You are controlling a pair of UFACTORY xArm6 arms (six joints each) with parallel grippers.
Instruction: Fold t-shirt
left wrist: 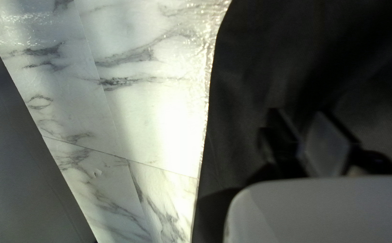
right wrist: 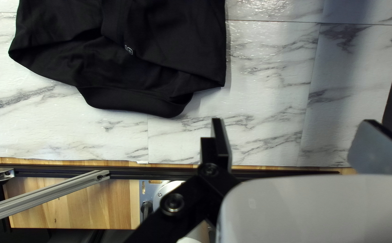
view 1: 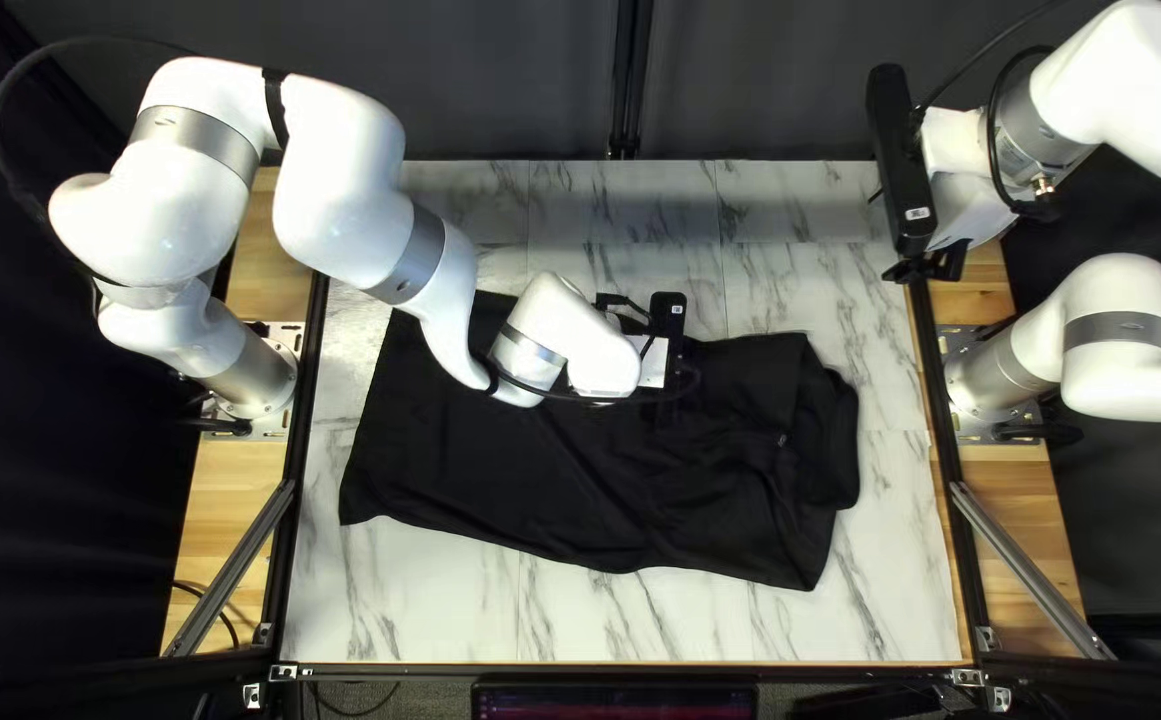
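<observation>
The black t-shirt (view 1: 514,474) lies across the middle of the table, with creases and bunched layers at the right of the top left view. Over its upper middle part is my left gripper (view 1: 662,411), pointing down. In the left wrist view my left gripper (left wrist: 303,137) has its fingers a small gap apart, with the dark shirt (left wrist: 250,81) behind them. My right gripper (view 1: 924,267) hangs above the table's right edge, off the shirt. The right wrist view shows my right gripper (right wrist: 295,139) wide open and empty, the shirt's bunched end (right wrist: 137,96) ahead of it.
Bare marble-patterned table (view 1: 407,600) surrounds the shirt on all sides. Dark frame rails (view 1: 934,387) run along the table's side edges. My left arm reaches across the table's far left part, over the shirt.
</observation>
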